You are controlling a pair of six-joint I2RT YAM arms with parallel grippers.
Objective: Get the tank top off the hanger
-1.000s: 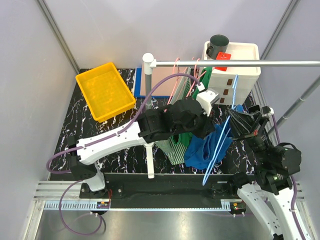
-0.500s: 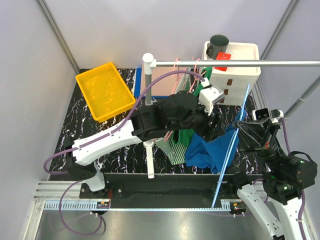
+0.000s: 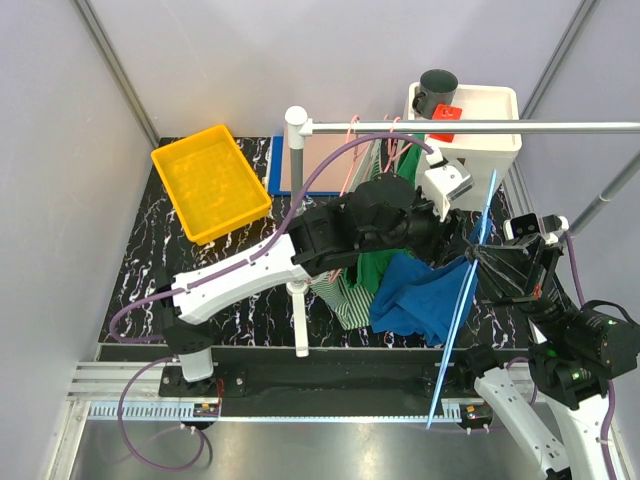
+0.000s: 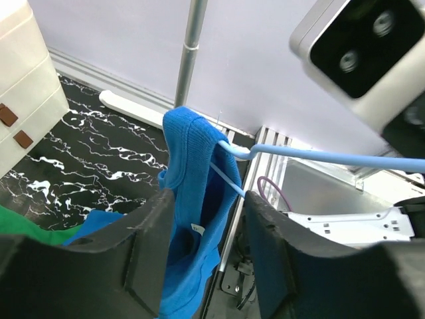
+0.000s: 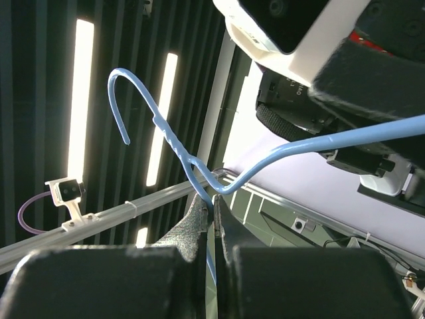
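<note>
Inside parted left tool, tank top, on hanger

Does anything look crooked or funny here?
Yes. The blue hanger is off the rail and slants steeply, pinched in the right gripper. The blue tank top dangles in a bunch from just one end of it, caught by a strap.

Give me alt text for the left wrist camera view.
A blue tank top hangs by its strap from the end of a light blue hanger, between the black fingers of the open left pincer. Behind are a black marbled table and a metal pole.
</note>
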